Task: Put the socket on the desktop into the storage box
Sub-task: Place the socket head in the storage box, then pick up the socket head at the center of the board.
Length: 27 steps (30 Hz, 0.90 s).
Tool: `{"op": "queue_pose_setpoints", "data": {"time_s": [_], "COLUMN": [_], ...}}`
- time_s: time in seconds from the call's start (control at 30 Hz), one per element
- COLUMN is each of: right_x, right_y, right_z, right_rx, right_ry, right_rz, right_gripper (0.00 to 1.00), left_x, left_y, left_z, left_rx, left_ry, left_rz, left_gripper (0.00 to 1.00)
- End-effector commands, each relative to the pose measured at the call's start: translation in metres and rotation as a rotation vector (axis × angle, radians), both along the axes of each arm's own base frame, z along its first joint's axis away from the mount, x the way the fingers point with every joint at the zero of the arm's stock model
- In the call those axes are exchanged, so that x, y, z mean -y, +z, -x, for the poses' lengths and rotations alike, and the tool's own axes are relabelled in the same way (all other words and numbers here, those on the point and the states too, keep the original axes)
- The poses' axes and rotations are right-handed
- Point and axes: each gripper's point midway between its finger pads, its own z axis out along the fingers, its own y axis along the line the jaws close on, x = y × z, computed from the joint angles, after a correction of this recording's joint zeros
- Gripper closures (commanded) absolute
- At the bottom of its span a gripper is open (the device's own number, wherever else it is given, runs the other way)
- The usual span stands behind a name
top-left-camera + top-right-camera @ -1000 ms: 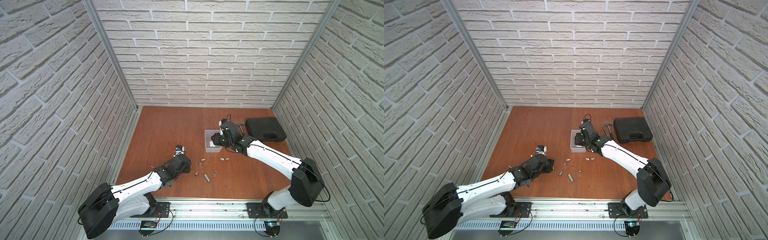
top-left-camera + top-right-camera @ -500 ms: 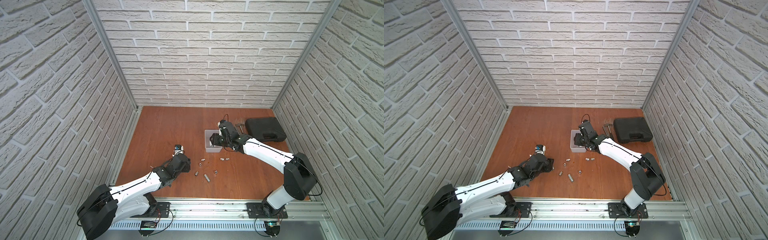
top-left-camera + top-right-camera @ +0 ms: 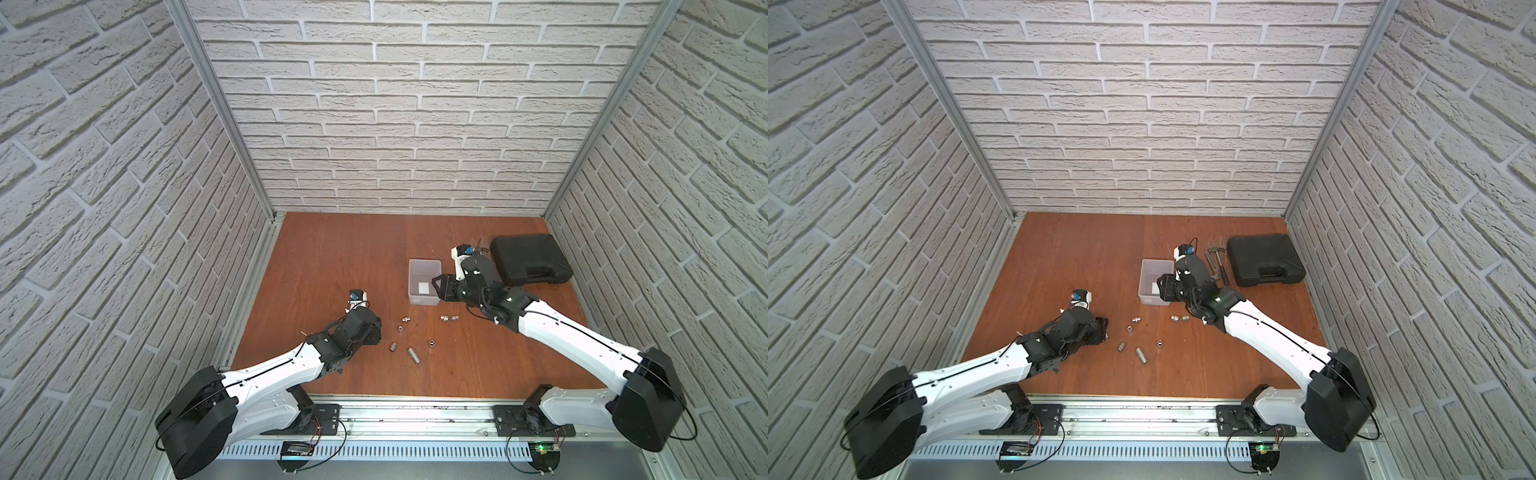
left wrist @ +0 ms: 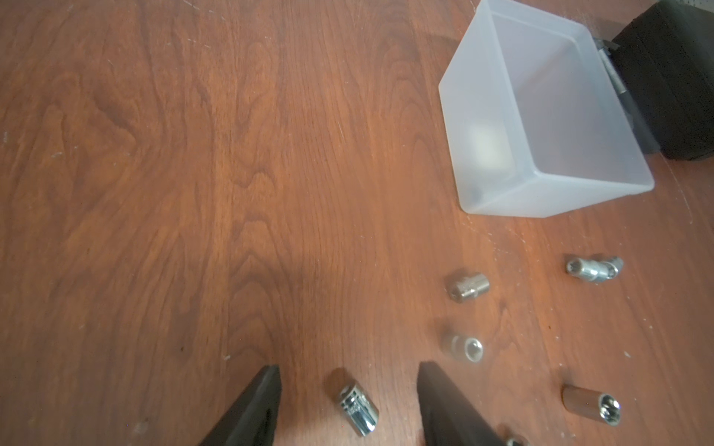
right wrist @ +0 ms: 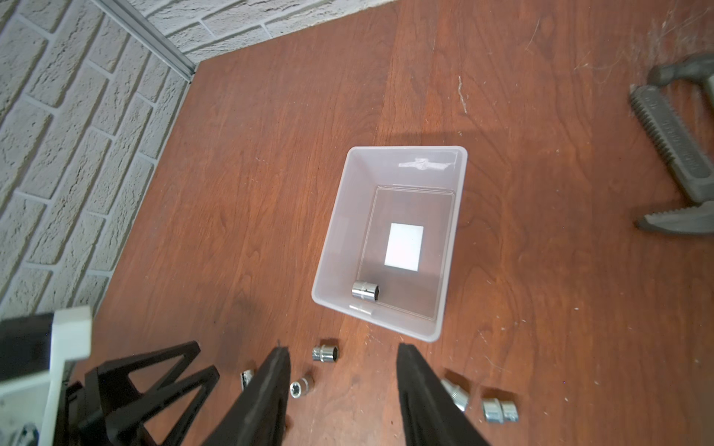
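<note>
One socket (image 5: 365,290) now lies in the box (image 5: 347,231); the others are still out on the surface (image 3: 332,257). Top views: the right end effector (image 3: 437,288), over the box a second ago, has drawn back to the box's right wall. The left end effector (image 3: 1102,327) has hardly moved and sits low beside the loose sockets (image 3: 413,355), which are scattered between the arms on the robot's side of the box. Judgement: drop done, first piece delivered, at least six left to fetch. The black case (image 3: 528,259) and grey tools (image 3: 1214,266) lie right of the box, well apart from the sockets, so they are not in the way. Left wrist: jaws moderately wide, straddling a lying socket (image 4: 357,411) and touching it on neither side; nothing is held. This looks like the next pick. A second socket (image 4: 467,347) stands just beyond one jaw and could be nudged as they close. Right wrist: jaws apart and empty, the camera looking down into the box. The delivered socket lies on its side by the wall nearest the loose ones, just beside the white square (image 5: 403,247). Likely obstruction: the right arm hangs at the box rim, so a left-arm drop risks a clash unless it clears.
</note>
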Motion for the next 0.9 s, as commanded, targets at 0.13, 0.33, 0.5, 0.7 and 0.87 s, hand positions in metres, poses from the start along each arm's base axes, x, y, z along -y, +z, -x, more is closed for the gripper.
{"op": "queue_pose_setpoints", "data": {"time_s": [0.13, 0.33, 0.5, 0.7, 0.87], "right_x": [0.019, 0.037, 0.038, 0.043, 0.047], "right_y": [-0.023, -0.038, -0.039, -0.033, -0.031], "right_z": [0.053, 0.075, 0.077, 0.077, 0.079], "right_rx": [0.039, 0.018, -0.004, 0.001, 0.008], "right_ry": [-0.002, -0.052, -0.059, -0.074, -0.083], "right_rz": [-0.079, -0.112, -0.103, -0.092, -0.088], "right_gripper": [0.65, 0.69, 0.69, 0.69, 0.69], "left_x": [-0.004, 0.0, 0.004, 0.02, 0.025], "left_y": [-0.026, -0.024, -0.029, -0.024, -0.018], "left_z": [0.011, 0.012, 0.014, 0.023, 0.032], "left_rx": [-0.069, -0.081, -0.115, -0.191, -0.255], "left_ry": [0.008, -0.002, -0.007, -0.135, -0.248], "left_rz": [-0.053, -0.039, -0.044, -0.074, -0.085], "left_gripper": [0.42, 0.42, 0.46, 0.46, 0.41]}}
